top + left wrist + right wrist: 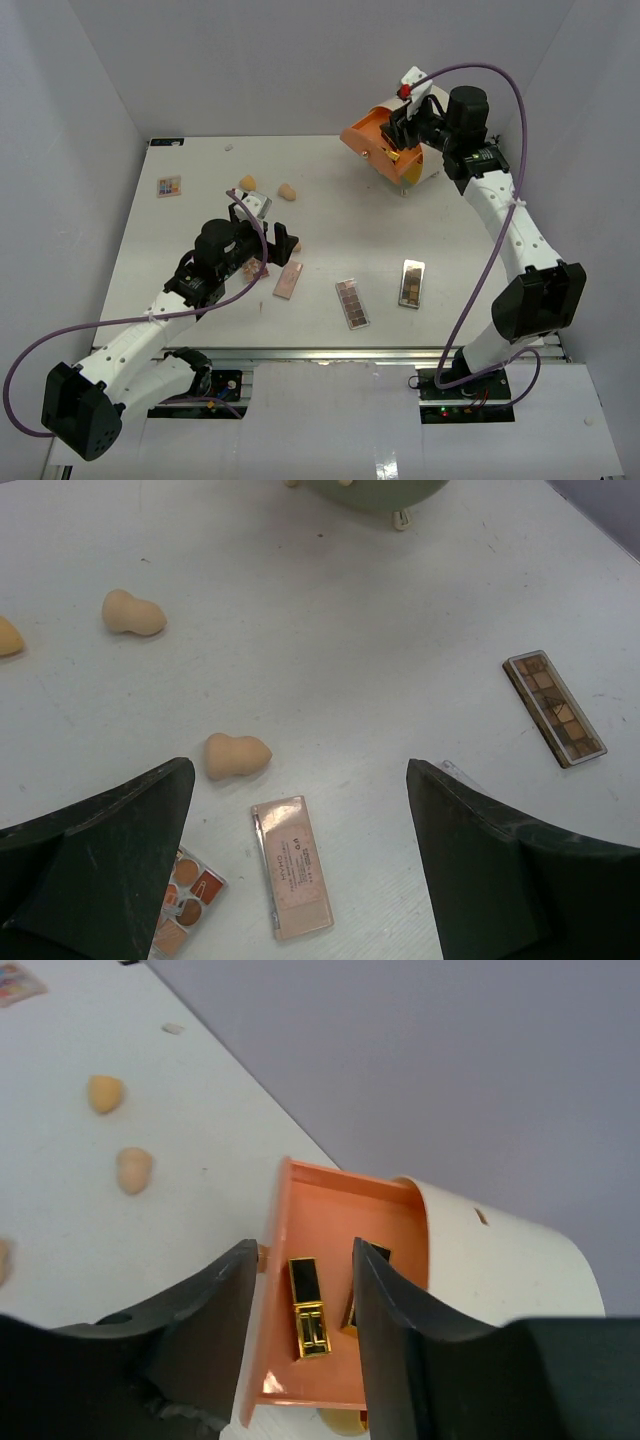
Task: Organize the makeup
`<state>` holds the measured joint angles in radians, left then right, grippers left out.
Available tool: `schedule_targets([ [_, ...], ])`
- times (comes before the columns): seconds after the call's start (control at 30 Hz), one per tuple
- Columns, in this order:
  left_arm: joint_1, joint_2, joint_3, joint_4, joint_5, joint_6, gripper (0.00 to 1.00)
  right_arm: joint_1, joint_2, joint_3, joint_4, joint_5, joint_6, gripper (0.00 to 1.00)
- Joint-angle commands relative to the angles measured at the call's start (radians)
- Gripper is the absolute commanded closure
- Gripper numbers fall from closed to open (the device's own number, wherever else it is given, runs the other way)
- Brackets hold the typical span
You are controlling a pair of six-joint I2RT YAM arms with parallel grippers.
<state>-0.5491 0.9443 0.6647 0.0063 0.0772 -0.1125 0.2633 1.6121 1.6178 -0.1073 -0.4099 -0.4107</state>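
My left gripper (300, 770) is open and empty above a pink palette (291, 866), which also shows in the top view (288, 279). A peach sponge (237, 756) and a multicolour palette (185, 900) lie by its left finger. My right gripper (305, 1250) is closing over the pulled-out orange drawer (335, 1210) of the cream cylinder (500, 1260). A black-and-gold lipstick (309, 1306) lies in the drawer between the fingers, untouched. A second lipstick (376, 1255) is half hidden behind the right finger. Two brown palettes (352, 302) (411, 282) lie at the table's front middle.
Two more sponges (247, 182) (288, 191) lie at the back left of the table. A small square palette (169, 186) sits near the left edge. White walls enclose the table on three sides.
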Motion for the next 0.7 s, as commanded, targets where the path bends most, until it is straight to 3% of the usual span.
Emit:
schedule_targets([
  [0.0, -0.002, -0.014, 0.015, -0.002, 0.006, -0.005, 0.02, 0.035, 0.012, 0.031, -0.206, -0.318, -0.107, 0.73],
  [0.07, -0.002, -0.019, 0.016, -0.002, -0.004, -0.004, 0.02, 0.074, 0.033, 0.037, -0.272, -0.289, -0.126, 0.90],
  [0.3, 0.000, -0.056, 0.014, -0.032, -0.033, 0.005, 0.02, 0.206, 0.126, 0.075, -0.342, 0.039, -0.089, 0.92],
  [0.5, 0.000, -0.075, 0.015, -0.035, -0.043, 0.013, 0.02, 0.261, 0.238, 0.134, -0.332, 0.387, -0.013, 0.85],
  [0.67, 0.000, -0.078, 0.016, -0.037, -0.032, 0.011, 0.02, 0.287, 0.311, 0.172, -0.240, 0.710, -0.002, 0.70],
])
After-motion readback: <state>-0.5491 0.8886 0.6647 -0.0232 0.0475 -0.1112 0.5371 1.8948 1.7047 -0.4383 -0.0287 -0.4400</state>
